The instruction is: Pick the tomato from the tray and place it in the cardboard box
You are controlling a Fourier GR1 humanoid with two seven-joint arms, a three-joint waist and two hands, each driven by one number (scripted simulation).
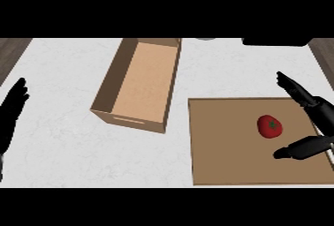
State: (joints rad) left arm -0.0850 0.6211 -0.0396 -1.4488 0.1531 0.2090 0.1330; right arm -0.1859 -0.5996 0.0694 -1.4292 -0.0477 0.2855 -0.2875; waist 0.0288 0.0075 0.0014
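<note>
A red tomato (269, 126) with a green stem lies on the flat brown tray (225, 150) at the lower right. The open cardboard box (139, 84) stands to the upper left of the tray, its inside bare. My right hand (316, 112) hovers over the tray's right edge, just right of the tomato, open, with fingers stretched toward the far side and the thumb below the tomato's level. It does not touch the tomato. My left hand (12, 112) rests open at the left edge, fingers up.
A dark object (277, 41) sits at the counter's far right edge, and a small grey item (205, 39) shows at the far edge beside the box. White counter (65, 150) stretches between the box and my left hand.
</note>
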